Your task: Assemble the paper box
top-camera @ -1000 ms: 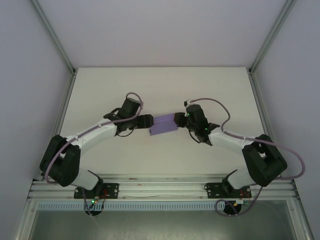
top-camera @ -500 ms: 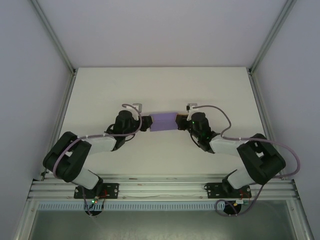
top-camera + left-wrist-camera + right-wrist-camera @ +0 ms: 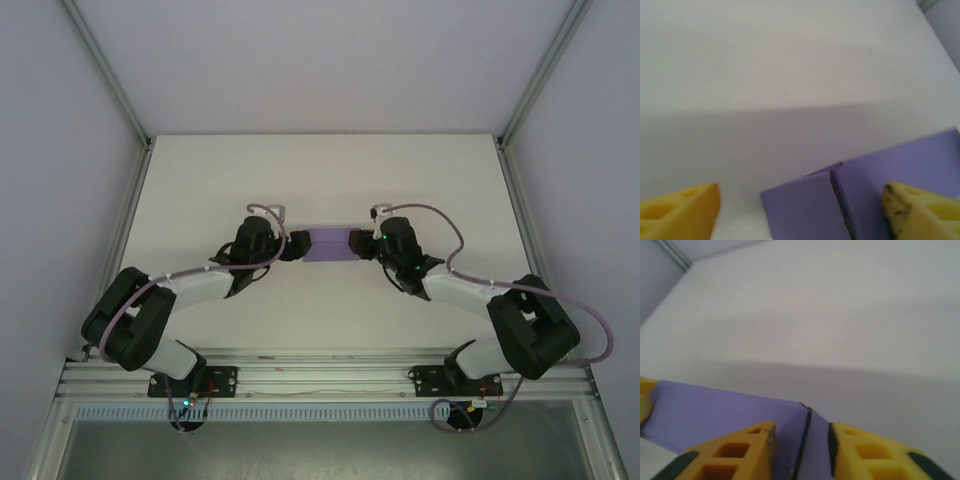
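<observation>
The paper box (image 3: 328, 244) is a small flat purple box held level above the white table (image 3: 320, 180), midway between the two arms. My left gripper (image 3: 297, 243) is at its left end. In the left wrist view the gripper (image 3: 800, 195) is open wide, and the box end (image 3: 810, 210), with a seam across it, sits between the yellow fingers (image 3: 685, 210); the right one overlaps the card. My right gripper (image 3: 358, 243) is at the other end. It (image 3: 801, 432) is partly open, and its fingers (image 3: 740, 452) straddle the box's end (image 3: 715, 410).
Aluminium frame posts (image 3: 115, 80) and pale walls enclose the table on the left, right and back. The metal rail (image 3: 320, 375) with both arm bases runs along the near edge. Bare white tabletop lies behind and in front of the box.
Both grippers and the box stayed in nearly the same place, and the box went from tilted to level. My left gripper closed, then opened wide; the right jaws have parted.
</observation>
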`<state>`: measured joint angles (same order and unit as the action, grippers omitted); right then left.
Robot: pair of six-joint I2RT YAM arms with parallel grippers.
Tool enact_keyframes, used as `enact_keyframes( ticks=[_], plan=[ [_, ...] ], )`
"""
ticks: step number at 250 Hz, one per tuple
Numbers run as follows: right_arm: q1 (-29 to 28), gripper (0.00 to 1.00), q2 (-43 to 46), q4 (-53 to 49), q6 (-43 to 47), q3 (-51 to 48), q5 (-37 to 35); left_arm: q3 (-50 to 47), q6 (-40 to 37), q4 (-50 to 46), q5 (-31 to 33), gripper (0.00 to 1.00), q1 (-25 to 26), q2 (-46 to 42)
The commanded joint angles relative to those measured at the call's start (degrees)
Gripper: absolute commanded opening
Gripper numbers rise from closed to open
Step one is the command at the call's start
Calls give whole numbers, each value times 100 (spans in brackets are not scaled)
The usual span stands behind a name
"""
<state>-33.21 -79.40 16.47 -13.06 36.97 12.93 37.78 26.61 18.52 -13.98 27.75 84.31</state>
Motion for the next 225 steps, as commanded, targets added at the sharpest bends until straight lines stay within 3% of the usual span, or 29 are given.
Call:
enact_keyframes(
  ticks=[1,54,80,107,140,182,225],
  plan=[
    [-46,51,300,-1484,124,670,201,607,-168,-1703,521,100,55,-262],
    [-13,73,60,-2574,1144,1966,407,1536,-427,-2629,850,100,29,-579],
    [-11,100,-225,-3161,2853,2468,1474,1828,-396,-3188,1357,100,-42,-730],
    [-17,100,-639,-4146,4980,3062,2046,1681,-388,-3267,1684,100,-213,-1062],
    [-7,100,-1403,-5482,6850,3946,2019,1293,-265,-3454,2006,100,-465,-1497],
    [-76,100,-2416,-6822,7732,5006,1710,674,-106,-3482,2215,100,-610,-2023],
    [-219,95,-3086,-6864,7683,5450,747,438,-43,-3632,2426,100,-627,-2245]
  ],
)
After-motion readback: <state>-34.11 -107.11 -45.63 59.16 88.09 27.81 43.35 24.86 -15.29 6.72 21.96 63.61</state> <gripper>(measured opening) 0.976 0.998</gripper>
